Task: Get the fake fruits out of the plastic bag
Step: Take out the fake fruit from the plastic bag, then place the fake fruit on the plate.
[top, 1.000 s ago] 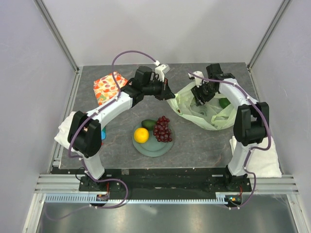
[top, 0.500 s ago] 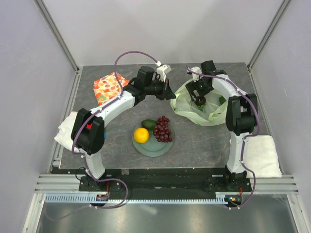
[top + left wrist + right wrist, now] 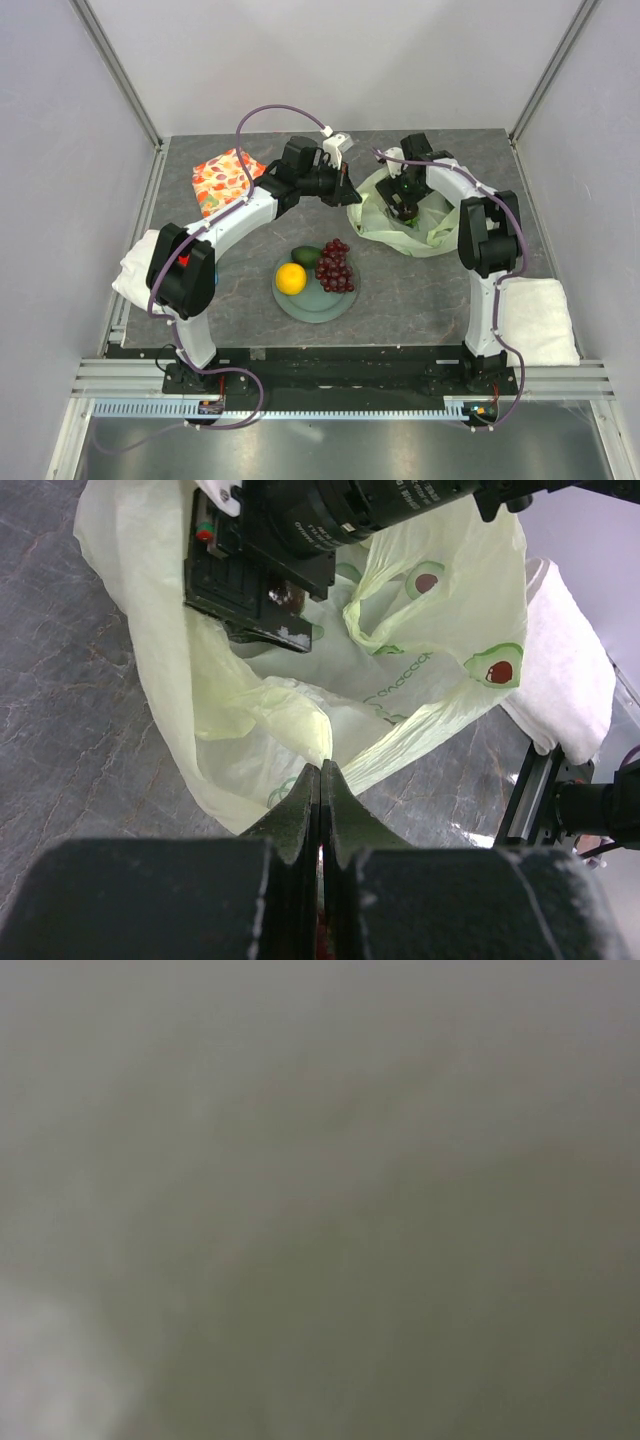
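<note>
The pale green plastic bag [image 3: 385,228] lies at the back right of the table. My left gripper [image 3: 347,192] is shut on the bag's left rim; the left wrist view shows the film pinched at the fingertips [image 3: 320,772] and the bag [image 3: 420,670] held open. My right gripper [image 3: 405,205] reaches down inside the bag; its dark body [image 3: 262,572] shows in the left wrist view. I cannot tell if it is open or holds anything. The right wrist view is a grey-green blur. An orange [image 3: 291,278], a dark green oval fruit [image 3: 306,256] and a grape bunch [image 3: 335,266] lie on the plate [image 3: 322,303].
An orange leaf-patterned cloth [image 3: 225,180] lies at the back left. White folded towels [image 3: 132,272] sit by the left arm and at the front right [image 3: 540,320], also in the left wrist view [image 3: 570,680]. A blue item [image 3: 213,272] peeks out beside the left arm.
My right gripper has moved left and deeper into the bag, and the bag has bunched up toward the left. My left gripper has kept its pinch on the rim.
</note>
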### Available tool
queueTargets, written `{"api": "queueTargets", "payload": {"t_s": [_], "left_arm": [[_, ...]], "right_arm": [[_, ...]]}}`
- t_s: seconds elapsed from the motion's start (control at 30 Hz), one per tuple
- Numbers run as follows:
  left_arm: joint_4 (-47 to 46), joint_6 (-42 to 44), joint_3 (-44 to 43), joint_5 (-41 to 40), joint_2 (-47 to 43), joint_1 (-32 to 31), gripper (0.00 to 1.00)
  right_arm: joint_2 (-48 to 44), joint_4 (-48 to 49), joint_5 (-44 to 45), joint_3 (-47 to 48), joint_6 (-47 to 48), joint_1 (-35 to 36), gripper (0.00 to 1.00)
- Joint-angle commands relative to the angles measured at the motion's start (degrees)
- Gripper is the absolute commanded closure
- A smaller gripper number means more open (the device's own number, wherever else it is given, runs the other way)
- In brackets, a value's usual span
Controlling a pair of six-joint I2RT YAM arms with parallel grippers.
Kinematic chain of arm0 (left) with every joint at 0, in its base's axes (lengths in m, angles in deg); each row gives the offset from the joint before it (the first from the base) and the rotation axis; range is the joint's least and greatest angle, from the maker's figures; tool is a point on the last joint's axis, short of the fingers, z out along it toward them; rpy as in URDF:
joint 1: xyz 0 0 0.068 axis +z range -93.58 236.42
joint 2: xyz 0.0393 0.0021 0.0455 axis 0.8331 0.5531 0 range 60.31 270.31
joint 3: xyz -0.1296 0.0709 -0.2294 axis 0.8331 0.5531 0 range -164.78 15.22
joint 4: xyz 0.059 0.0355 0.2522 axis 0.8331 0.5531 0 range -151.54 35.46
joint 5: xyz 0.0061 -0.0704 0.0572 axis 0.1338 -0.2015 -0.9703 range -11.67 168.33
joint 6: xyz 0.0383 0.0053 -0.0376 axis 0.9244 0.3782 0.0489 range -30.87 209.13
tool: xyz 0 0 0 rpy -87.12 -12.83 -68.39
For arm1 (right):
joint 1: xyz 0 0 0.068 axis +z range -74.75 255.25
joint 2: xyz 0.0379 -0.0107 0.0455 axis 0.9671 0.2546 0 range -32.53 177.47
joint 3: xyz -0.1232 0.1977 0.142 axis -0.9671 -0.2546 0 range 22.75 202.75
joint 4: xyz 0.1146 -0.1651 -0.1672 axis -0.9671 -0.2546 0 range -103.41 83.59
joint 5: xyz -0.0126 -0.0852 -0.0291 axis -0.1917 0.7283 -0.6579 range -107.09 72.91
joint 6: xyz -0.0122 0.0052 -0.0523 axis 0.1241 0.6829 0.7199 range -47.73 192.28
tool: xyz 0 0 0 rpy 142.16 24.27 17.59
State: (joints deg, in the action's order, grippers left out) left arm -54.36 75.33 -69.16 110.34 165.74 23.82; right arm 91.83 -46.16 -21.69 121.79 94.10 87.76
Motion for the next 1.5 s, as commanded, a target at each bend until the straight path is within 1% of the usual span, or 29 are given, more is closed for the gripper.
{"api": "queueTargets", "payload": {"t_s": [0.0,0.1,0.2,0.23,0.27,0.33,0.47,0.57,0.6,0.63,0.7,0.73,0.8,0.83,0.9,0.93,1.0,1.07,1.1,1.13,1.17,1.2,1.23,1.27,1.3,1.33,1.37,1.43,1.47], "left_arm": [[-1.4,2.1,-2.9,0.2,0.3,-0.4,0.98],[-1.3,2.4,-2.9,0.0,0.2,-0.4,0.98],[-1.2,3.0,-2.6,-0.4,-0.1,-0.5,0.98],[-1.1,3.3,-2.6,-0.4,-0.1,-0.6,0.98],[-0.9,3.4,-2.6,-0.6,-0.1,-0.5,0.98],[-0.6,4.0,-2.9,-1.4,0.1,-0.4,0.98],[-0.8,3.3,-4.2,-1.8,1.3,0.5,0.98],[-1.9,0.2,-5.4,-0.4,2.4,1.8,0.98],[-2.3,-1.4,-5.9,0.1,2.7,2.2,0.98],[-2.3,-2.0,-6.2,0.4,3.1,2.9,0.98],[-2.4,-2.6,-7.3,1.3,3.2,3.3,0.98],[-2.4,-2.7,-7.7,1.9,3.4,3.7,0.98],[-2.3,-4.4,-8.9,4.6,4.0,4.2,0.98],[-2.3,-5.0,-9.3,5.9,4.3,4.8,0.98],[-0.9,-6.7,-11.4,9.9,6.3,5.7,0.98],[-0.2,-6.8,-12.0,11.5,6.8,6.2,0.98],[1.6,-6.4,-13.3,14.2,7.4,6.7,0.98],[1.7,-6.3,-13.1,15.1,7.2,7.2,0.98],[1.7,-6.5,-13.2,15.3,6.9,7.4,0.98],[1.6,-6.8,-13.4,15.5,6.8,8.0,0.98],[1.3,-8.5,-13.4,16.2,6.7,8.4,0.96],[0.0,-9.7,-13.4,16.7,6.4,8.9,0.95],[-1.1,-10.7,-12.1,17.3,6.0,9.8,0.93],[-2.2,-11.9,-11.4,19.0,5.6,10.2,0.87],[-2.4,-11.9,-11.1,19.7,5.3,10.7,0.84],[-2.5,-11.9,-10.5,20.1,5.0,11.0,0.78],[-2.4,-11.7,-10.2,21.3,4.8,11.2,0.65],[-2.1,-11.9,-9.3,22.3,4.0,11.7,0.59],[-1.9,-12.6,-9.0,22.4,3.5,11.9,0.51]], "right_arm": [[-3.6,0.8,3.5,-1.5,-0.7,-0.2,0.06],[-3.9,0.5,3.8,-1.7,-1.2,-0.2,0.10],[-4.6,-0.7,2.8,-1.8,-0.8,-0.2,0.26],[-5.1,-1.3,2.5,-1.6,-0.6,-0.1,0.37],[-5.5,-2.1,2.3,-1.3,-0.6,-0.2,0.43],[-8.6,-3.9,2.6,-1.1,-0.6,-0.1,0.47],[-17.3,-6.2,0.8,-1.9,-0.6,-0.2,0.48],[-23.8,-9.6,-4.9,-1.1,-1.0,0.1,0.48],[-25.5,-10.2,-8.2,-1.7,-1.2,0.1,0.48],[-29.0,-10.7,-10.1,-1.9,-1.2,0.8,0.48],[-32.6,-11.1,-14.2,-3.8,-0.4,2.0,0.47],[-35.8,-11.1,-16.5,-4.4,0.1,4.3,0.46],[-38.1,-11.8,-19.0,-5.5,2.2,7.4,0.45],[-39.4,-12.5,-21.2,-6.1,2.6,10.6,0.45],[-40.3,-13.2,-22.6,-7.3,3.2,13.7,0.45],[-40.5,-13.3,-22.9,-8.3,3.6,17.3,0.45],[-40.1,-14.8,-22.6,-8.6,5.8,21.4,0.45],[-38.2,-16.3,-20.9,-8.2,7.6,28.1,0.45],[-36.6,-16.8,-20.5,-7.7,9.4,32.5,0.45],[-35.6,-17.6,-20.1,-7.6,10.3,34.5,0.46],[-34.8,-17.6,-18.4,-7.6,11.6,36.6,0.46],[-33.4,-17.6,-17.7,-8.0,13.6,40.5,0.46],[-33.0,-17.5,-17.2,-8.3,14.7,42.1,0.46],[-32.4,-17.1,-16.4,-8.6,15.5,43.6,0.46],[-31.7,-16.5,-15.7,-9.6,17.1,46.3,0.46],[-31.2,-16.1,-15.2,-10.0,17.9,47.6,0.46],[-30.7,-15.8,-14.7,-10.5,18.3,48.7,0.46],[-28.7,-14.6,-13.3,-11.8,19.7,50.9,0.46],[-28.1,-14.0,-12.7,-12.3,20.1,51.6,0.46]]}}
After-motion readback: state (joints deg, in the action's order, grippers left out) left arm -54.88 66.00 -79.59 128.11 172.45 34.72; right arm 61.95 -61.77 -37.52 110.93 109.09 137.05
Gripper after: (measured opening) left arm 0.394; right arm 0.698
